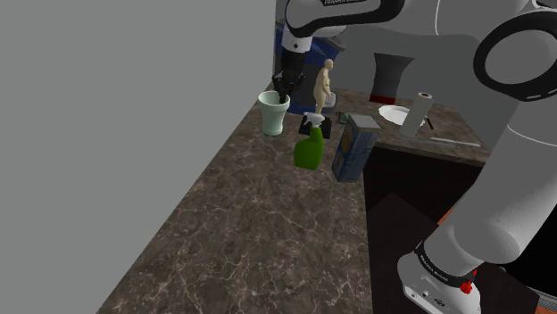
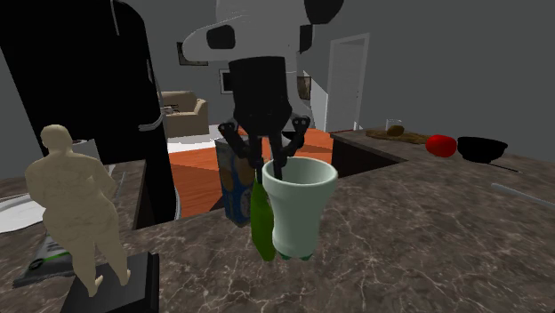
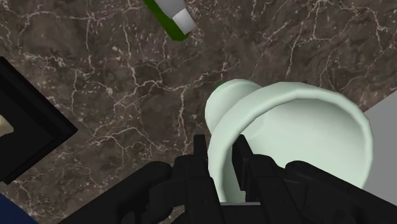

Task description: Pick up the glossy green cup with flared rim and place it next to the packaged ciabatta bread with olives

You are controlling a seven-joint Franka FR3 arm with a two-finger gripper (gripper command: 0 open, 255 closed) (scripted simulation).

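The pincer is clenched on the wall of the pale green cup. In the wrist view one black finger lies against the outside of the flared rim and the other sits inside the mouth, with the glossy wall pinched between them. The shoulder view shows the pincer coming down from above into the cup. The cup is upright near the edge of the marbled brown bench that runs along the grey wall, towards the bench's far end. From the second exterior view the cup has its foot low at the bench surface, but I cannot tell whether it rests there or is just raised.

A green spray bottle stands just beside the cup, on the side away from the wall. Past the bottle, a blue package stands upright at the bench's inner edge, where the surface drops into a dark recess. So the bottle sits between the cup and the package, and the cup and the package are apart. In the second exterior view the package shows behind the bottle.

A beige figurine on a black base stands near the cup, deeper on the bench. A white paper roll stands well apart, past the recess. A red object and a black bowl lie on another stretch of the bench.
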